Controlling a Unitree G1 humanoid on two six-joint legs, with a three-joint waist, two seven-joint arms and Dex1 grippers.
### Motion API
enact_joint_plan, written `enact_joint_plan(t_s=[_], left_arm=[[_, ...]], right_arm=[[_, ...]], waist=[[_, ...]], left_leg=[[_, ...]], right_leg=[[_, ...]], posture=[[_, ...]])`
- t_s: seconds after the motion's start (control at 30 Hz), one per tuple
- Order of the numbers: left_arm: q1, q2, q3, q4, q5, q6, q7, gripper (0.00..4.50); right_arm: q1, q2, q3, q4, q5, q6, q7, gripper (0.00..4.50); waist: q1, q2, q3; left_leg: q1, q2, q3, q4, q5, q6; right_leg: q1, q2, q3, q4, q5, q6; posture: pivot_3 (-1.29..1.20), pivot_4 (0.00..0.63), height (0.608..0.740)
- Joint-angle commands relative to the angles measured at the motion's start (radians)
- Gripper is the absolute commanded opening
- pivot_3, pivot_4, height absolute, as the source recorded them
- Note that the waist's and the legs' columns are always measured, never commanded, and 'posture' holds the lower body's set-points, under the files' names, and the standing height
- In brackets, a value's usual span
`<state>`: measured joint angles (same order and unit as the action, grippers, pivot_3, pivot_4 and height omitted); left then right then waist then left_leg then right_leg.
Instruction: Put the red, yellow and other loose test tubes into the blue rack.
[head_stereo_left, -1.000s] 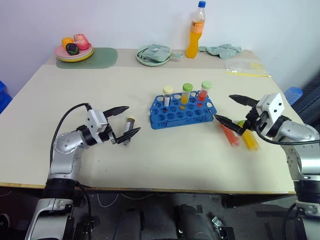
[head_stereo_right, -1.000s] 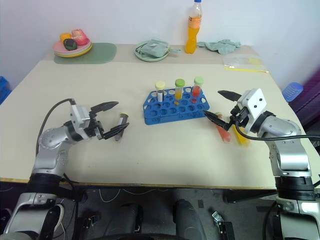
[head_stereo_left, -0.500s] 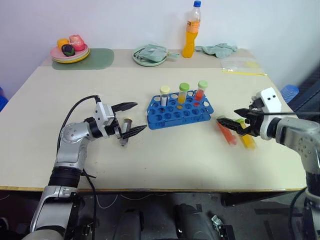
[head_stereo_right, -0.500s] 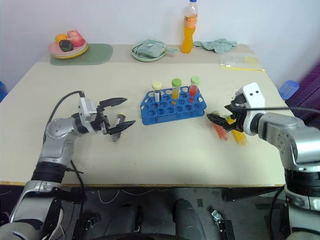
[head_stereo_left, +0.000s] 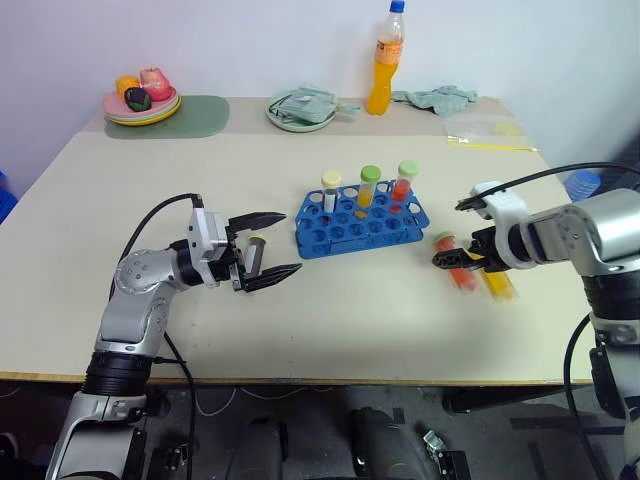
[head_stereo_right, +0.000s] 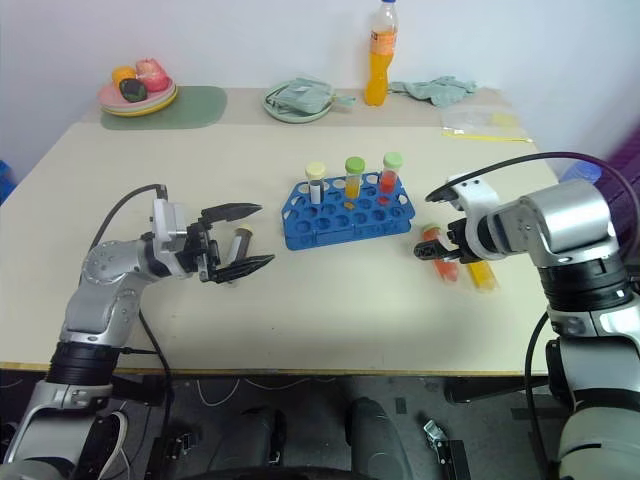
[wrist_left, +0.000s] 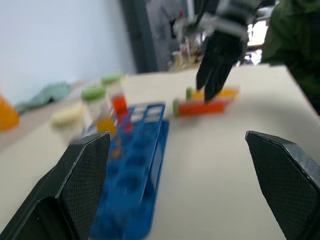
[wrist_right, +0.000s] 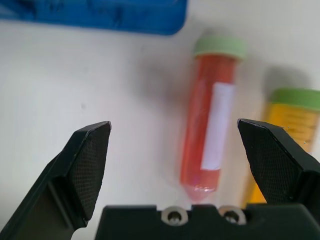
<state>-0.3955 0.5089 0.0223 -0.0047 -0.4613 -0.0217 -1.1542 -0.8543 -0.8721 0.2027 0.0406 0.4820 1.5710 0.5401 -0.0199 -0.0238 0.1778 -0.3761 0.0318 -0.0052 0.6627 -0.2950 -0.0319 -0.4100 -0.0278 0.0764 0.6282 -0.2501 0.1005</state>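
A cream table (head_stereo_left: 330, 330) against a pale wall (head_stereo_left: 250, 40) lies under both grippers, left gripper (head_stereo_left: 262, 263) and right gripper (head_stereo_left: 462, 232), spread empty.

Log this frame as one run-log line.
left gripper: open, beside dark cream-capped tube | right gripper: open above red green-capped tube | yellow-orange tube: on table | blue plastic rack: three tubes standing

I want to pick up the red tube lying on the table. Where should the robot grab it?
Around the middle of the red tube, coming straight down from above. It lies flat beside the yellow tube, so the right hand must pinch across its narrow width.
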Motion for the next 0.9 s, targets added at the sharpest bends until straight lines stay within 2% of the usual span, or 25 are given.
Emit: enact_joint_plan(t_s=[0.03,0.33,0.77,0.87,0.9], left_arm=[[0.037,0.002,0.003,-0.050,0.000,0.006,0.023,4.44],[0.110,0.003,0.021,-0.141,-0.039,0.051,0.067,4.44],[0.153,0.030,0.030,-0.160,-0.028,0.035,0.083,4.44],[0.163,0.036,0.039,-0.173,-0.037,0.041,0.090,4.50],[0.166,0.037,0.041,-0.175,-0.037,0.041,0.092,4.50]], right_arm=[[-0.062,-0.015,0.027,0.085,-0.034,-0.034,0.028,4.50],[-0.152,0.033,0.129,0.287,-0.100,-0.126,0.115,4.50],[-0.170,0.115,0.199,0.473,-0.221,-0.271,0.197,4.50],[-0.163,0.122,0.204,0.485,-0.240,-0.282,0.215,3.67],[-0.161,0.125,0.204,0.485,-0.248,-0.285,0.217,3.19]], waist=[[-0.001,0.000,0.000],[-0.002,0.000,0.000],[-0.002,0.000,0.000],[-0.004,0.000,0.000],[-0.004,0.000,0.000]], left_leg=[[0.000,0.000,0.000,0.000,0.000,0.000],[0.000,0.000,0.001,0.000,-0.001,0.001],[0.000,0.000,0.001,0.000,-0.001,0.002],[0.001,0.000,0.001,0.000,-0.001,0.002],[0.001,0.000,0.001,0.000,-0.001,0.002]], right_leg=[[0.000,0.000,0.000,0.000,0.000,0.000],[0.000,0.000,0.001,0.000,0.000,0.000],[0.000,0.001,0.000,0.000,0.000,0.000],[0.000,0.001,0.000,0.000,0.000,0.000],[0.000,0.001,0.000,0.000,0.000,0.000]], posture=[[0.00,0.150,0.740],[0.00,0.150,0.740],[0.00,0.150,0.740],[0.00,0.150,0.740],[0.00,0.150,0.740]])
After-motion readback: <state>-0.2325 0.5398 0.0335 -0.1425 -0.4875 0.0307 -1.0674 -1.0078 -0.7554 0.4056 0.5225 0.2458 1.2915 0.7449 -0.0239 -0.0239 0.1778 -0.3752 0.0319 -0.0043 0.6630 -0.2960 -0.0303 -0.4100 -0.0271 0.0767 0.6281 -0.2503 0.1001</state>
